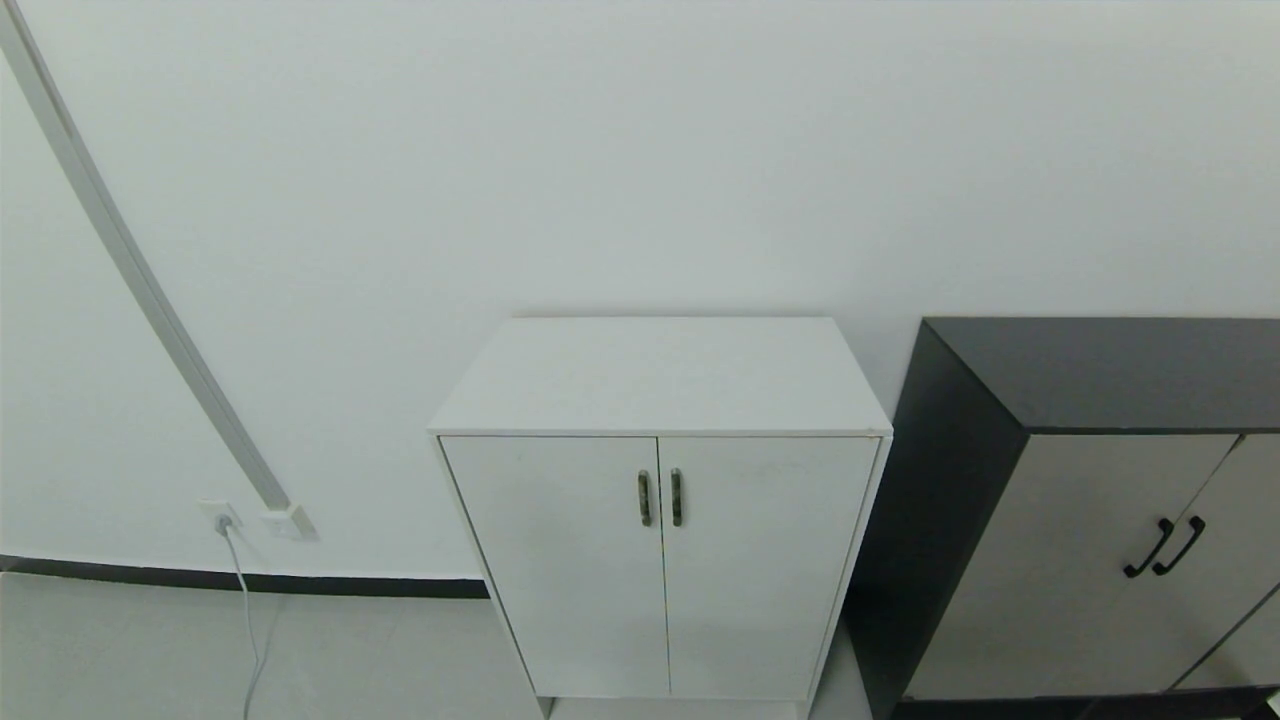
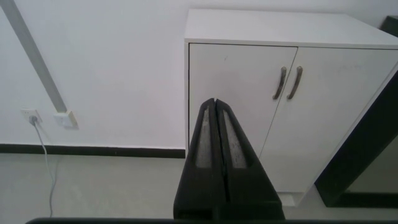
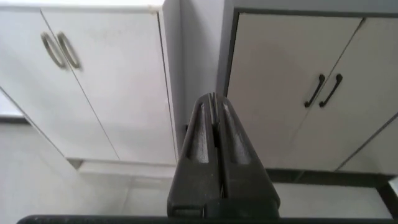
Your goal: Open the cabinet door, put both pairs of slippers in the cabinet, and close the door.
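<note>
The white cabinet [image 1: 660, 380] stands against the wall with both doors closed. Two metal handles [image 1: 660, 497] sit side by side at the doors' middle seam. My left gripper [image 2: 215, 102] is shut and empty, some way back from the left door [image 2: 239, 106], with the cabinet handles [image 2: 288, 83] off to one side of it. My right gripper [image 3: 213, 98] is shut and empty too, held in front of the gap between the white cabinet's right door [image 3: 118, 81] and the dark cabinet.
A dark cabinet [image 1: 1090, 500] with light doors and black handles [image 1: 1165, 547] stands close on the right of the white one. A wall socket with a plugged cable [image 1: 222, 520] and a slanted cable duct [image 1: 130, 270] are on the left wall. Pale floor [image 1: 250, 650] lies in front.
</note>
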Robot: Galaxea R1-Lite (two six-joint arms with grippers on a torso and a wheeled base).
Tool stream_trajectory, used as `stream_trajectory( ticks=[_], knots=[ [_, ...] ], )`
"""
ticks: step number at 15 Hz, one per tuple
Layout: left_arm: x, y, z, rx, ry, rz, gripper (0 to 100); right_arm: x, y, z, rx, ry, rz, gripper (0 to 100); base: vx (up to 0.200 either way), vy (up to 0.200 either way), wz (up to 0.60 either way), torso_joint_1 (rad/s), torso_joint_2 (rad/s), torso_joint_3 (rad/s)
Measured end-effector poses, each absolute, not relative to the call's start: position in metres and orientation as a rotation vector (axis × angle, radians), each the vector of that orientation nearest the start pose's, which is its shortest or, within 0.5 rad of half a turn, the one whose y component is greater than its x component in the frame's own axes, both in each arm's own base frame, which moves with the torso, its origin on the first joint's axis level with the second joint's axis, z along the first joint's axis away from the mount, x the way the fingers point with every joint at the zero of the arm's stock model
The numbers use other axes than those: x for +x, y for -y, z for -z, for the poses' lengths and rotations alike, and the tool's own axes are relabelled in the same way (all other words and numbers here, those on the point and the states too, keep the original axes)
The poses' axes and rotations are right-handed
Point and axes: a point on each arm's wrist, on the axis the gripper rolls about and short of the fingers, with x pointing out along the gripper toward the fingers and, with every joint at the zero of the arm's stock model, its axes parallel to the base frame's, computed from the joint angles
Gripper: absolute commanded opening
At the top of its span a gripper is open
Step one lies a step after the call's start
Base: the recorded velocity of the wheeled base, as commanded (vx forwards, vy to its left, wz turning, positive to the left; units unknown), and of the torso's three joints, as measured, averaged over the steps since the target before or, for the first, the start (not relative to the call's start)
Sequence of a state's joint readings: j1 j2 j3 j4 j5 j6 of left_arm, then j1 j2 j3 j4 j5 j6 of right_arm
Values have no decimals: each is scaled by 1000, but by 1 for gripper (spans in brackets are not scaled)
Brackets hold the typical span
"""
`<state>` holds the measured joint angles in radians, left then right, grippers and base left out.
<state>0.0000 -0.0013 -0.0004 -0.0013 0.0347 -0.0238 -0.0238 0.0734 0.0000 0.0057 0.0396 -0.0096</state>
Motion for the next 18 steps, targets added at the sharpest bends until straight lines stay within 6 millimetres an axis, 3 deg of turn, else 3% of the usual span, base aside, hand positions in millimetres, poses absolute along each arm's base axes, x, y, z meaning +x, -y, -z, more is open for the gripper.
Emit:
stream_trajectory(
  ticks=[8, 18],
  knots=[
    [-23, -1, -76, -22, 3, -35, 0, -23, 1, -76, 86, 6, 76, 0, 0, 0, 0, 0, 0, 0],
    [-23, -1, -76, -17, 3, -30, 0, -23, 2, -76, 80, 7, 79, 0, 0, 0, 0, 0, 0, 0]
  ],
)
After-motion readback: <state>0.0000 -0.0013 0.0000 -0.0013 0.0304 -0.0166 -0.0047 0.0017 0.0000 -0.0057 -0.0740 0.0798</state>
